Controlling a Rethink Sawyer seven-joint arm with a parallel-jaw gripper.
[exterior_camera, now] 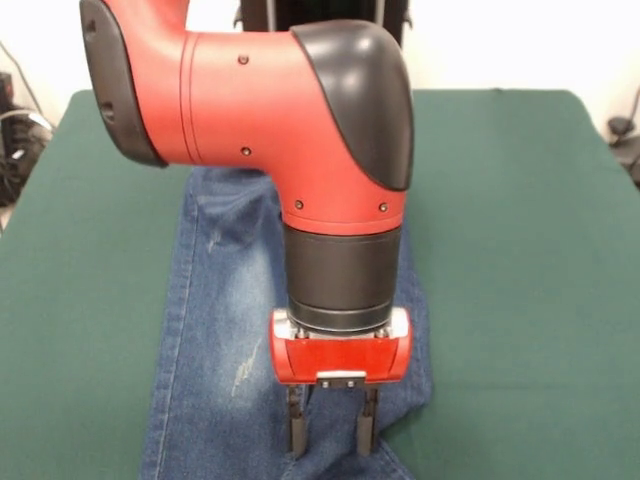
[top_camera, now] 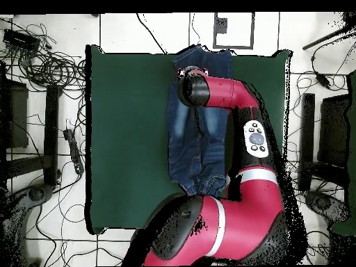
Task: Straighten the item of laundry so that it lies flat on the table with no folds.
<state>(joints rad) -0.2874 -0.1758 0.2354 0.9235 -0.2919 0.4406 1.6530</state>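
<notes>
The blue denim jeans (exterior_camera: 220, 330) lie lengthwise down the middle of the dark green table (exterior_camera: 520, 250), with a faded whitish patch and small marks showing. They run from under the arm to the picture's bottom edge. My gripper (exterior_camera: 331, 432) points down at a slant over the jeans' near end, its fingers (exterior_camera: 297, 432) apart, with denim showing between them and nothing held. In the overhead view the jeans (top_camera: 198, 139) stretch across the table (top_camera: 125, 139), rumpled at the end nearest the robot's base. The gripper (top_camera: 189, 72) is over their far end, by the table's edge.
The red arm (exterior_camera: 300, 110) hides the jeans' middle in the front view and crosses their right side in the overhead view (top_camera: 236, 97). Wide green cloth lies on both sides of the jeans. Cables and stands (top_camera: 49, 83) are on the floor around the table.
</notes>
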